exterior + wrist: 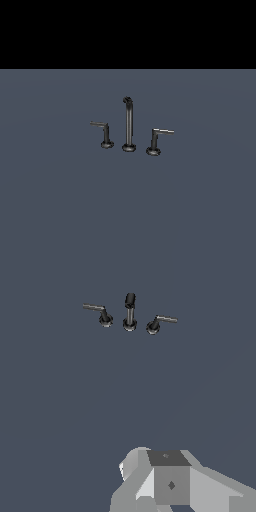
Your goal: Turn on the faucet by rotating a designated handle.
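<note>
The faucet (129,125) stands on a flat grey-blue surface: a tall thin spout post with a curved tip between two short L-shaped levers. The handle (159,140), the slightly larger lever with a paler bar, stands at the exterior view's right of the spout. In the wrist view the faucet (130,312) and the handle (159,322) appear small and far off. Only a pale grey blocky part of my gripper (169,482) shows in the wrist view, well away from the faucet. Its fingers are not clearly visible. No arm appears in the exterior view.
A smaller, darker L-shaped lever (104,135) stands at the exterior view's left of the spout, also seen in the wrist view as the lever (100,313). The grey-blue floor (60,200) stretches around the set.
</note>
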`<action>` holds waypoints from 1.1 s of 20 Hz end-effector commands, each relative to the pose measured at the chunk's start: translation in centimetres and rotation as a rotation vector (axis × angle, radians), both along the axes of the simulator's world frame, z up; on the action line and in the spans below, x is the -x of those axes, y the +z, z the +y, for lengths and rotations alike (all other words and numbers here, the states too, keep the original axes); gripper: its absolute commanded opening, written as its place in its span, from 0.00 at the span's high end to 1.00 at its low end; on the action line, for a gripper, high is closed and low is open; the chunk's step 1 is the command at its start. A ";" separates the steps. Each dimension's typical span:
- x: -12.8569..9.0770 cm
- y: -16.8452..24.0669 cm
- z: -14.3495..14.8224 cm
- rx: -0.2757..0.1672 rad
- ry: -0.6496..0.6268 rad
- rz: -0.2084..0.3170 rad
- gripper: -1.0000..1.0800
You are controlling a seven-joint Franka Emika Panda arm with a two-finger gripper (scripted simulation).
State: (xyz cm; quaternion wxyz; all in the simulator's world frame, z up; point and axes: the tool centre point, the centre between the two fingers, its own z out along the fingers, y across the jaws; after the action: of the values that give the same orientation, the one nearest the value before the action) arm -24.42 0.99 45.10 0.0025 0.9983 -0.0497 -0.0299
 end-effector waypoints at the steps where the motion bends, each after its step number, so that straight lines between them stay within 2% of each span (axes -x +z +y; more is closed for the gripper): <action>1: -0.7 -0.9 0.3 0.001 -0.041 -0.001 1.00; 12: -5.8 -6.8 1.3 0.007 -0.313 -0.008 1.00; 22: -11.1 -12.7 0.9 0.012 -0.585 -0.015 1.00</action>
State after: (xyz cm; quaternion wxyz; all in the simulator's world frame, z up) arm -14.14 2.07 33.30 0.0000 0.9487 -0.3154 -0.0227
